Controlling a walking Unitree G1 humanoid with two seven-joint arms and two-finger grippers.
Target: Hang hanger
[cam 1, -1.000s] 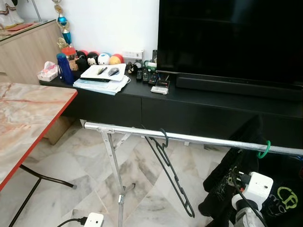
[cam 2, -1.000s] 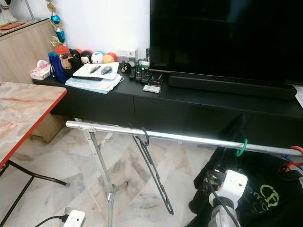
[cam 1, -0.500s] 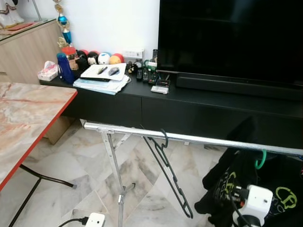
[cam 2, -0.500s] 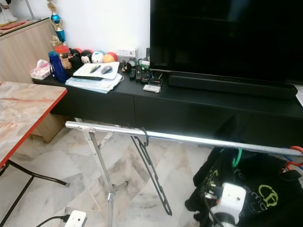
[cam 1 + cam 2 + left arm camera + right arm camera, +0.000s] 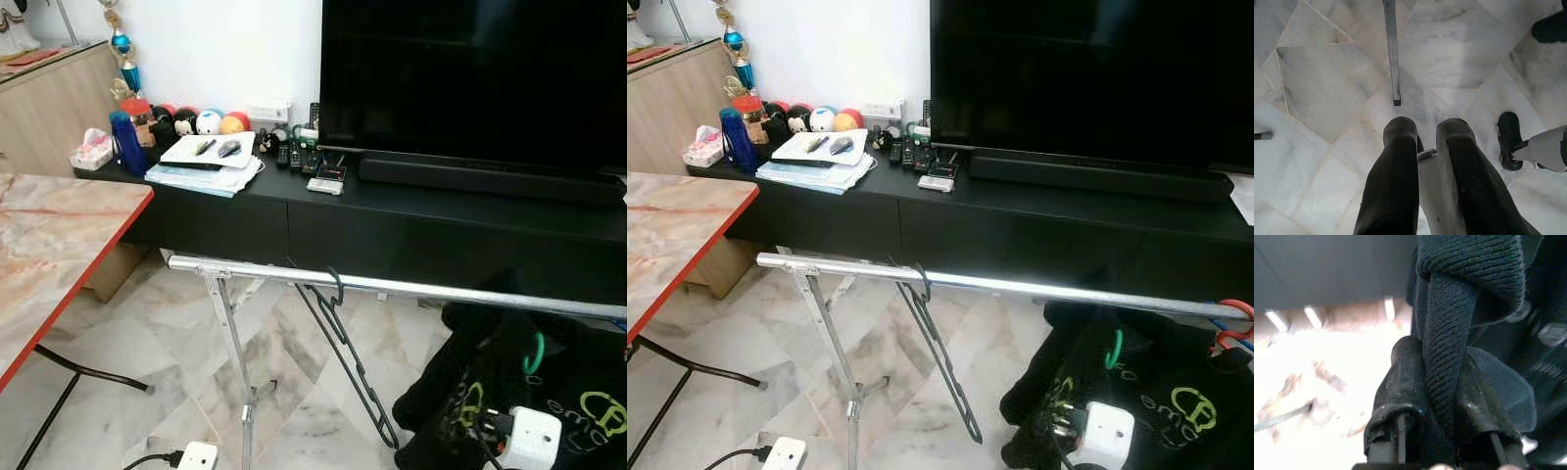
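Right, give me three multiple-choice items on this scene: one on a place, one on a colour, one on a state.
1. Where does the empty black hanger hang?
A. On the silver rail
B. On the table edge
C. On the television

2. What colour is the hook sticking out of the black garment?
A. White
B. Blue
C. Green

3. How is the right gripper?
A. Wide open over bare floor
B. Fingers shut on the black garment
C. Shut on a bottle

Key:
1 A: its hook sits over the rail.
2 C: a green curve shows against the dark cloth.
3 B: ribbed dark cloth runs pinched between both fingers.
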